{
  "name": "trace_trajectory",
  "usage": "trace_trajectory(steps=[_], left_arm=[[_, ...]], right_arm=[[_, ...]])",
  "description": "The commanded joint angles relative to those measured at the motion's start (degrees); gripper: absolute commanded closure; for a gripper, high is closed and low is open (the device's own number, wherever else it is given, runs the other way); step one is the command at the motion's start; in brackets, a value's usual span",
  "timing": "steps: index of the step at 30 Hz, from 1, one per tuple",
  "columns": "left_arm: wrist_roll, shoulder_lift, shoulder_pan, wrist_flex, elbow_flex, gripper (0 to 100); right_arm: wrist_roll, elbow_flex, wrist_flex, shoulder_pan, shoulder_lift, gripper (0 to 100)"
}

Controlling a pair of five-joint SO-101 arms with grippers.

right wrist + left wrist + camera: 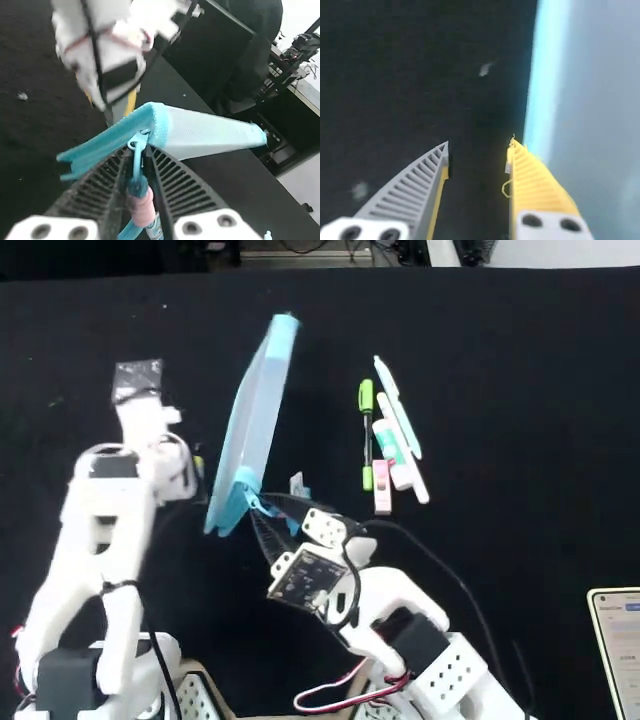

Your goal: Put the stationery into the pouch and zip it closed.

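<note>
Right gripper (pixel 142 151) was clamped on the zip pull (pixel 135 167) of the pouch (pixel 200 132), with left gripper (pixel 479 145) spread open just beside it. With the stationery (pixel 392 440) lying well beyond both, a tug risked zipping it out.

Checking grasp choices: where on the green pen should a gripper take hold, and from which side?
Probably mid-barrel, from above, closing across its width. The green pen lies flat, running near to far. A pink item lies beside its near end, so grip farther up. The open left gripper is free; the right gripper holds the zipper pull.
</note>
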Motion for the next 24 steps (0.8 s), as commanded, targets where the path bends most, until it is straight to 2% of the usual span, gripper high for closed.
trace_trajectory(steps=[1, 5, 13, 20, 24], left_arm=[[-8.09, -2.11, -3.91, 15.21, -12.18, 81], [-9.32, -1.49, -2.51, 16.44, -10.15, 81], [-9.23, -2.11, 6.37, 4.48, 4.70, 81], [0.62, -2.11, 13.76, 1.58, 6.11, 81], [3.43, -1.58, 15.08, -1.67, 6.46, 81]], right_arm=[[-0.53, -0.40, -1.76, -1.49, -1.45, 98.8], [-0.53, -1.36, -1.85, -4.84, -1.45, 98.8], [-0.53, -4.00, -1.85, -5.01, -1.45, 98.8], [-0.44, -4.26, -6.68, -5.01, -1.36, 98.8], [-0.26, -2.86, -4.22, -4.84, -1.36, 98.8]])
